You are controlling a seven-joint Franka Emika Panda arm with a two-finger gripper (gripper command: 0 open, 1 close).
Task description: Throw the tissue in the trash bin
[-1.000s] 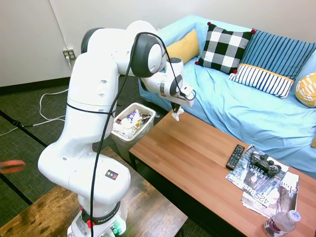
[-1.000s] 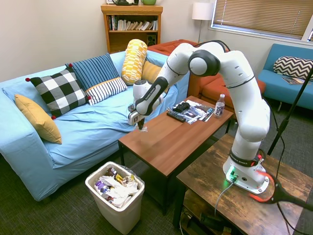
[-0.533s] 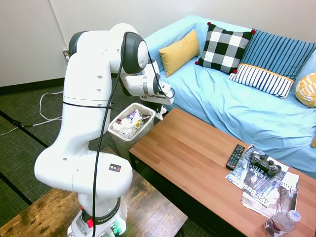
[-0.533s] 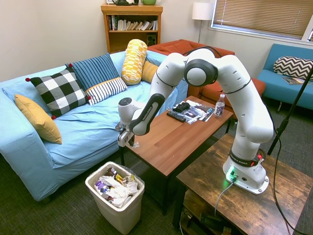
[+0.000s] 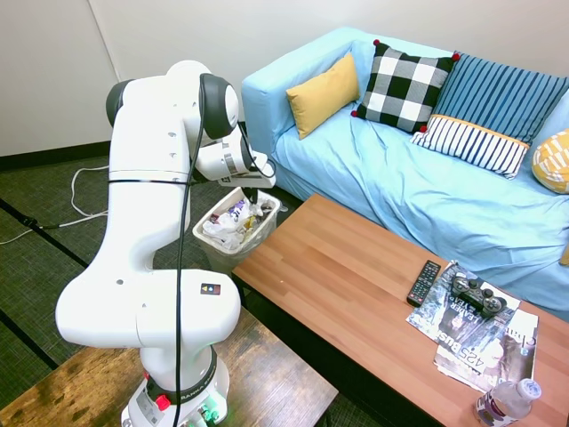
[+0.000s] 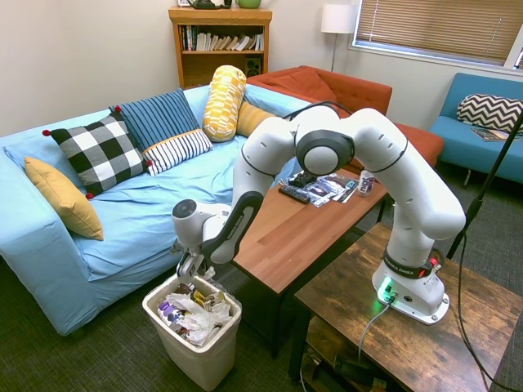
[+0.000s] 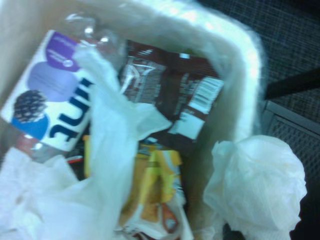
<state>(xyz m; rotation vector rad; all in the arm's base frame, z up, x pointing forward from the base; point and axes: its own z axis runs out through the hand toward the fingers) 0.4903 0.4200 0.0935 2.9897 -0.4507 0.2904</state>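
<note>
- Nearest, the trash bin (image 6: 194,343) stands heaped with wrappers (image 7: 165,100) and white papers (image 6: 196,314).
- Above its rim at twelve o'clock, the gripper (image 6: 193,273) pinches the tissue (image 7: 257,187).
- Behind sits the coffee table (image 6: 302,224).
- Risk: released here, the tissue could roll off the heap onto the floor.

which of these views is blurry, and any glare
The wrist view is soft and smeared throughout, with the trash bin rim blown out white and the tissue pale, little texture; both exterior views are sharp and evenly lit, with slight wide-angle bending at the edges.
</note>
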